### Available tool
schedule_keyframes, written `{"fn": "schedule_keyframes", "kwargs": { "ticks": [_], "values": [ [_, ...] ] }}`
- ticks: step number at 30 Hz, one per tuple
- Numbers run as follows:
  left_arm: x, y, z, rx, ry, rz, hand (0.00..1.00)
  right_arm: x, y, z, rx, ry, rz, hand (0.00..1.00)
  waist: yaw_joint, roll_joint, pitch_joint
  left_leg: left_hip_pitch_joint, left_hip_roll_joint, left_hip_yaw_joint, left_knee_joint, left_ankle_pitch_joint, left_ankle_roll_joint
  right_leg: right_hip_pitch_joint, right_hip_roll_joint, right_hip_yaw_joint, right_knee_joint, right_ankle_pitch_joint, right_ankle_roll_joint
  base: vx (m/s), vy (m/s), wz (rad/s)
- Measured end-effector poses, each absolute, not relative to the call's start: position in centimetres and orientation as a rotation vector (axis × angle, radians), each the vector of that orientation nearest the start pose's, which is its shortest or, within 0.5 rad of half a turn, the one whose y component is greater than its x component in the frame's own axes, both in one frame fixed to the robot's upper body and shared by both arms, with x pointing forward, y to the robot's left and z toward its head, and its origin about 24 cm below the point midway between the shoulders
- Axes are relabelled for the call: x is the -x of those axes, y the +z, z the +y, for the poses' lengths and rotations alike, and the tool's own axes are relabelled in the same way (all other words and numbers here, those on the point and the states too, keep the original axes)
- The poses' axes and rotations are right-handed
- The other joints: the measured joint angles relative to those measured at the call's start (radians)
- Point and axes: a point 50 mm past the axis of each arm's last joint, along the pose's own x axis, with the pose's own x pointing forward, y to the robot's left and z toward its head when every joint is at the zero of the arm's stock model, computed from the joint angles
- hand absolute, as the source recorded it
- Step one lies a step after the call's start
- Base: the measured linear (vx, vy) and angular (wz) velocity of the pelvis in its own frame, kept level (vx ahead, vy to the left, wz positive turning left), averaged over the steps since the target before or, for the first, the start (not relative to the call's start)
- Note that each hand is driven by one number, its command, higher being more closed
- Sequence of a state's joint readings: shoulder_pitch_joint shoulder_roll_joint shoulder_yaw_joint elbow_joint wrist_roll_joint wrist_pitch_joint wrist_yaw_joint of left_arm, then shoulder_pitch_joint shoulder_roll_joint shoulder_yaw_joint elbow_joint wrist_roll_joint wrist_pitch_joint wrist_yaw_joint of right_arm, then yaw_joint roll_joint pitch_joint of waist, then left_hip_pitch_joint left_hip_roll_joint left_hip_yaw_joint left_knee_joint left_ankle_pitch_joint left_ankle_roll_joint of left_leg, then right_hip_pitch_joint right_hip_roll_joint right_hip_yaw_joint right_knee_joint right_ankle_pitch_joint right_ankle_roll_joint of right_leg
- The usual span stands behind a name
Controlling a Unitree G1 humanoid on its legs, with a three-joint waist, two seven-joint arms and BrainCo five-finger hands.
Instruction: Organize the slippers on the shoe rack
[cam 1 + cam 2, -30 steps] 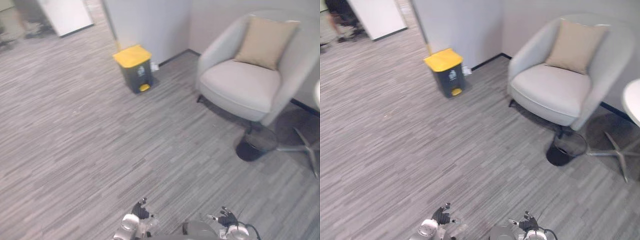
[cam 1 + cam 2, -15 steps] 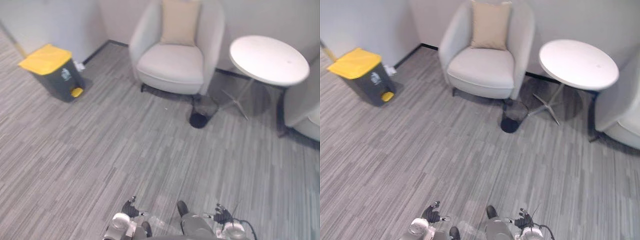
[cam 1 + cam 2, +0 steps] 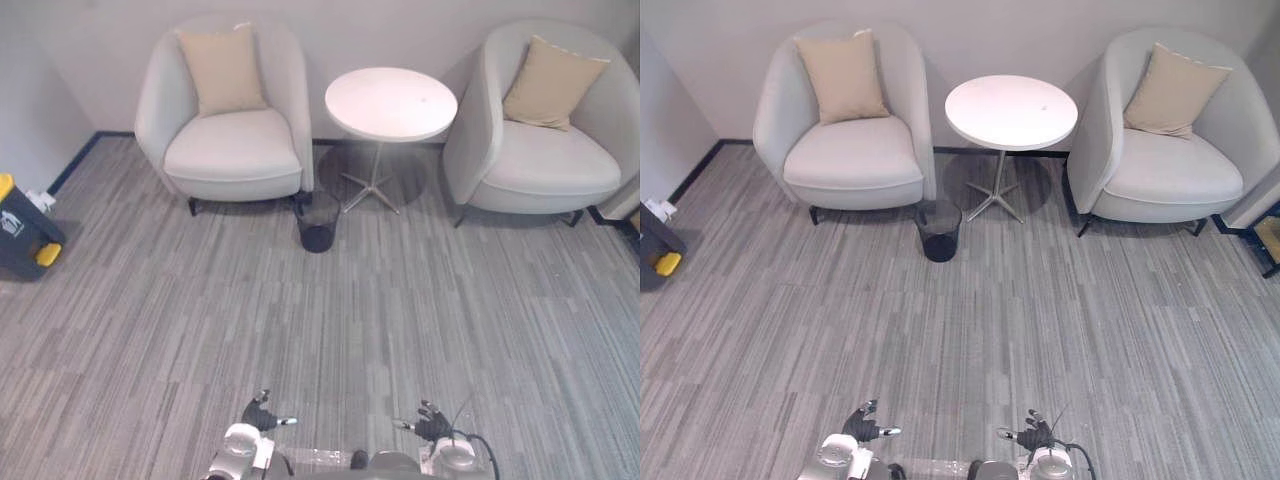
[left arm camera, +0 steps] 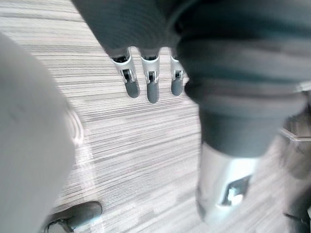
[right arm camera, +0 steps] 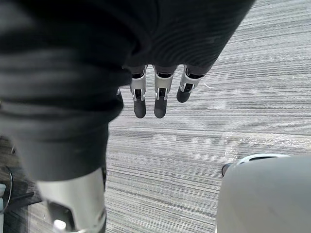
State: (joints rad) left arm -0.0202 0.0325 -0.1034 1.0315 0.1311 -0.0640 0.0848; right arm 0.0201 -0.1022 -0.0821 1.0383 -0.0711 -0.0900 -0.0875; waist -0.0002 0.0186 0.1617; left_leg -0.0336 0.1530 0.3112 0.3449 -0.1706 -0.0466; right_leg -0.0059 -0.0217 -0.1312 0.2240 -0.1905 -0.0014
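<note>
My left hand (image 3: 262, 415) hangs low at the bottom of the eye views, over grey striped carpet. In its wrist view the fingers (image 4: 148, 85) point straight down at the floor and hold nothing. My right hand (image 3: 430, 425) hangs beside it to the right, also low. Its fingers (image 5: 158, 94) are straight too, with bare carpet under them.
Two pale armchairs (image 3: 228, 130) (image 3: 545, 140) with beige cushions stand against the far wall, a round white table (image 3: 390, 103) between them. A small black wastebasket (image 3: 318, 220) sits in front of the left chair. A dark bin (image 3: 22, 228) is at the left edge.
The camera has swung round: the yellow-lidded bin slid to the left edge, and the table and a second armchair came into view. Both hands hang as before.
</note>
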Motion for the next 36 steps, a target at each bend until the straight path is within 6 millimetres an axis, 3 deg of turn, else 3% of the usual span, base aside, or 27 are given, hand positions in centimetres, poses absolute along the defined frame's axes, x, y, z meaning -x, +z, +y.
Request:
{"fn": "schedule_keyframes", "kwargs": {
  "ticks": [3,6,13,15,17,20,22,25,30,36],
  "values": [
    [-14.3,-14.9,14.6,-0.22,-0.077,0.938,0.0,-12.5,-14.8,-21.3,0.153,-0.21,0.969,0.0,0.0,0.015,-0.003,0.042,-0.038,-0.098,-0.081,0.004,-0.007,-0.025,0.003,0.053,0.019,-0.002,0.007,-0.08,0.028,-0.44],
    [-14.1,-15.0,14.6,-0.217,-0.077,0.944,0.0,-12.1,-14.9,-21.7,0.144,-0.233,0.977,0.0,0.0,0.017,-0.006,0.079,-0.053,-0.131,-0.15,0.001,-0.019,-0.027,0.003,0.07,0.018,0.005,0.017,-0.03,0.068,-0.28],
    [-13.7,-15.2,15.3,-0.235,-0.069,0.968,0.0,-9.8,-15.5,-22.0,0.134,-0.255,1.042,0.0,-0.002,-0.005,-0.04,0.078,-0.077,-0.095,-0.194,0.013,-0.011,-0.031,-0.013,0.11,-0.053,0.069,0.034,0.03,0.104,-0.15],
    [-13.7,-15.2,15.7,-0.239,-0.062,0.971,0.0,-9.8,-15.6,-21.9,0.132,-0.249,1.049,0.0,-0.003,-0.007,-0.04,0.075,-0.075,-0.068,-0.188,0.008,-0.004,-0.065,-0.022,0.102,-0.008,0.066,0.04,0.03,0.047,-0.34],
    [-13.5,-15.3,16.0,-0.23,-0.048,0.981,0.0,-9.3,-15.7,-22.0,0.132,-0.252,1.067,0.0,-0.009,-0.004,-0.037,0.076,-0.071,-0.063,-0.169,0.005,0.001,-0.091,-0.044,0.026,0.07,0.052,0.056,0.01,0.007,-0.09],
    [-13.5,-15.3,16.2,-0.219,-0.036,0.982,0.0,-8.7,-15.9,-22.1,0.111,-0.271,1.084,0.0,-0.014,-0.006,-0.038,0.087,-0.085,-0.083,-0.152,-0.009,-0.002,-0.095,-0.057,0.01,0.113,0.029,0.053,-0.03,-0.005,0.07],
    [-13.5,-15.3,16.2,-0.215,-0.033,0.982,0.0,-8.5,-15.9,-22.3,0.078,-0.304,1.087,0.0,-0.014,-0.006,-0.04,0.086,-0.094,-0.096,-0.153,-0.009,-0.001,-0.064,-0.056,0.021,0.052,0.029,0.041,-0.06,0.014,0.02],
    [-12.6,-15.5,16.7,-0.19,0.001,1.006,0.0,-7.1,-16.1,-22.8,0.018,-0.375,1.112,0.0,-0.011,0.004,-0.063,0.084,-0.083,-0.105,-0.18,-0.006,0.003,-0.024,-0.036,0.013,-0.067,0.094,0.034,-0.08,0.023,0.04],
    [-11.9,-15.7,18.0,-0.154,0.076,1.027,0.0,-5.9,-16.5,-22.4,-0.087,-0.461,1.145,0.0,-0.004,-0.013,-0.08,0.072,-0.086,-0.104,-0.231,0.016,-0.023,0.013,-0.021,0.013,-0.227,0.187,0.035,-0.02,0.004,-0.06],
    [-11.6,-15.7,18.3,-0.119,0.12,1.031,0.0,-4.3,-16.7,-22.5,-0.136,-0.528,1.17,0.0,-0.004,-0.014,-0.084,0.123,-0.094,-0.132,-0.258,0.037,-0.012,0.083,-0.01,-0.003,-0.28,0.2,0.025,0.08,-0.016,0.09]
  ]
}}
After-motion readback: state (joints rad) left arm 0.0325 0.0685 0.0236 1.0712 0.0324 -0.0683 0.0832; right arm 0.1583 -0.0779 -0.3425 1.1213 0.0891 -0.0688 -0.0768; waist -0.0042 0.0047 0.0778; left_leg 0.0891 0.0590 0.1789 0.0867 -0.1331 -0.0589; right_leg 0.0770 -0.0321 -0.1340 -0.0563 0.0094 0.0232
